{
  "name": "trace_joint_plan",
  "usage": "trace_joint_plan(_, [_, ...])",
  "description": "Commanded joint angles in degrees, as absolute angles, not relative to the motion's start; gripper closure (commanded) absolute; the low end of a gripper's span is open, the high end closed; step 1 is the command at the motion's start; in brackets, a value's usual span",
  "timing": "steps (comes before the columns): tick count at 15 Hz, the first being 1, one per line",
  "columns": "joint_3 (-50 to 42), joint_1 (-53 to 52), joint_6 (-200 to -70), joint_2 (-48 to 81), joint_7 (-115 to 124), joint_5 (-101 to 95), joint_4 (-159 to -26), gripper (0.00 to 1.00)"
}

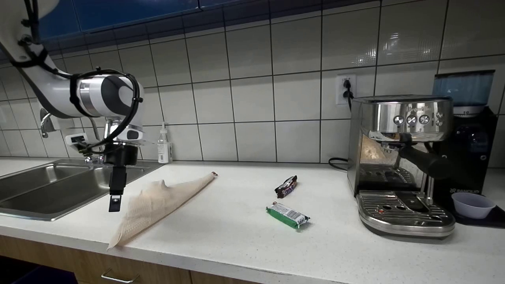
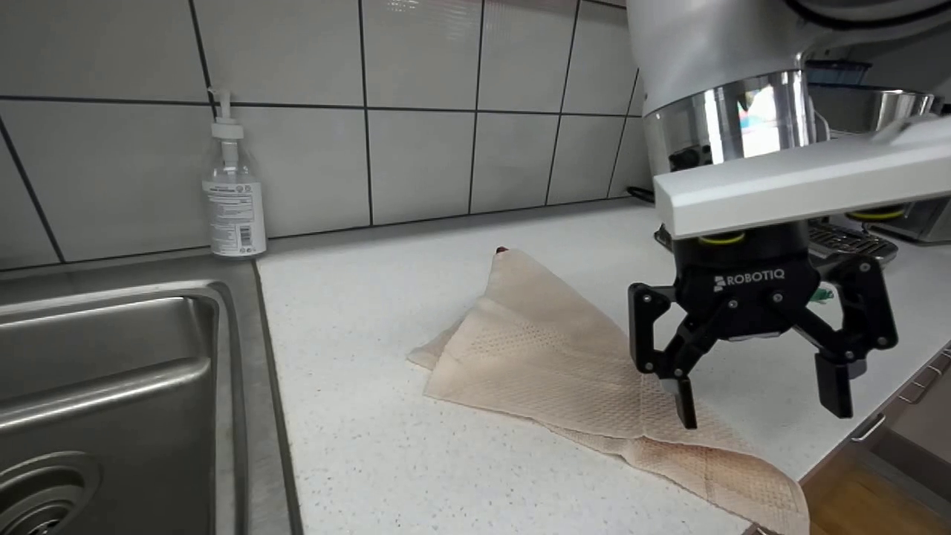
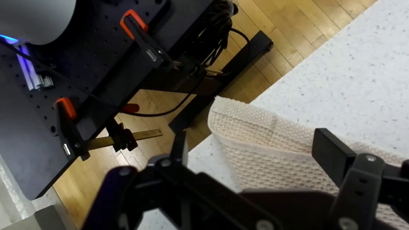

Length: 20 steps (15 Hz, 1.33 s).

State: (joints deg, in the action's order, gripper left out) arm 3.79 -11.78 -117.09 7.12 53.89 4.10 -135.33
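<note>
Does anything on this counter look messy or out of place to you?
The beige cloth lies creased and askew, one corner poking past the front edge of the counter, which looks untidy. At its opposite tip, a small dark red thing peeks out; what it is, I can't tell. No spill shows.

cloth (image 2: 535, 357): peach, waffle-patterned | claw (image 2: 763, 411): black | counter (image 2: 356, 438): white, dark-flecked | upper cabinet (image 1: 138, 12): blue

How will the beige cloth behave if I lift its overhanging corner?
The beige cloth looks floppy: it lies in loose folds on the counter, so it will probably sag from the gripper. Its textured weave suggests it shouldn't slip easily. A small reddish tip pokes out at the far end, so something tucked there may drag or tumble free.
</note>
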Motion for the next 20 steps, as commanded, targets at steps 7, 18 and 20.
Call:
trace_joint_plan(7, [4.27,-8.53,-119.11,4.67,49.25,7.65,-139.85,0.00])
trace_joint_plan(18, [4.03,-7.57,-122.79,3.81,39.68,9.75,-142.47,0.00])
trace_joint_plan(20, [4.14,-8.08,-121.77,6.15,42.25,8.15,-140.57,0.00])
